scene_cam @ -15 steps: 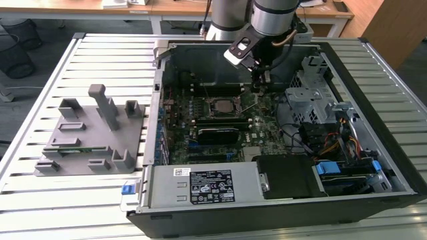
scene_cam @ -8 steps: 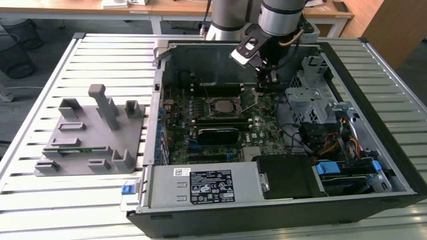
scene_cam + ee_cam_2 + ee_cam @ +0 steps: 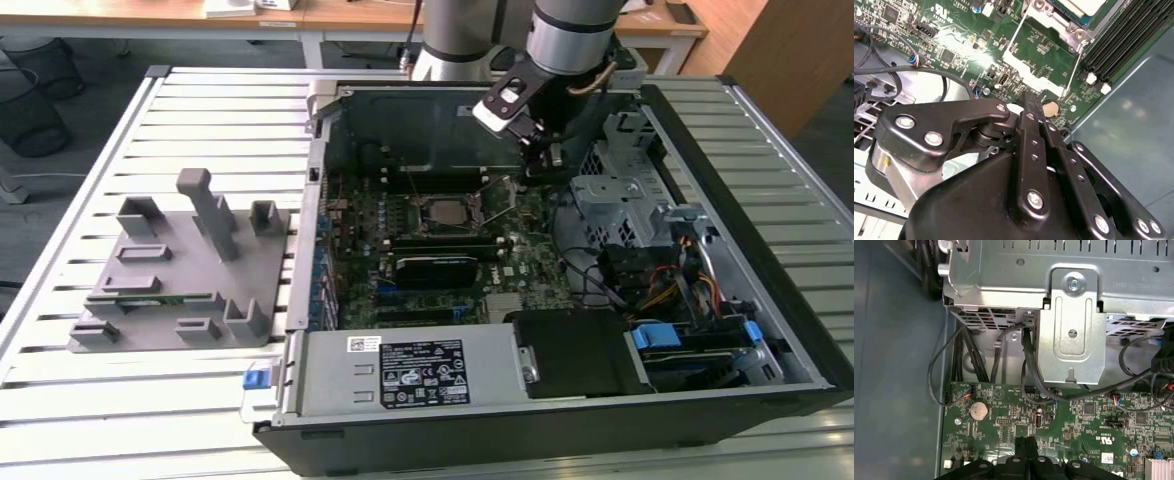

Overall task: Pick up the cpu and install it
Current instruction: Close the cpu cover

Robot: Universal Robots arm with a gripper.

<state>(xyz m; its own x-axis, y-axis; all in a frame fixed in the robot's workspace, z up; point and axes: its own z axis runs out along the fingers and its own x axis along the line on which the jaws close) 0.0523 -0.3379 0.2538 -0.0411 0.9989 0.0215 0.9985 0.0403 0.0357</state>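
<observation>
Grey moulded plastic comes first at the exterior view's left: the holder (image 3: 187, 270) stands on the slatted table (image 3: 80, 400), a thin green memory strip (image 3: 154, 297) lying in one of its slots. Next comes the open computer case (image 3: 534, 440) with its green motherboard (image 3: 354, 230) laid flat inside. Near the board's middle sits the square black socket frame (image 3: 416, 212), and the cpu (image 3: 446, 212) lies within it; the second wrist view catches its silvery top and pale rim (image 3: 1081, 6) beside the thin wire lever (image 3: 1074, 62). Whether the chip is fully seated I cannot tell. Further right the gripper (image 3: 541, 160) hangs low over the board, apart from the socket. In both wrist views its jaws are pressed together with nothing between them (image 3: 1030, 100) (image 3: 1024, 440), the tips close to a coin cell (image 3: 978, 410). Beyond it stand the bare metal drive cage (image 3: 627, 190) and a tangle of coloured cables (image 3: 667, 290). As for handling, the chip is probably light, thin and rigid, its smooth lid somewhat slippery and its underside contacts delicate, so the sound hold would be on two opposite edges of the rim, kept level and never squeezed across the faces.
</observation>
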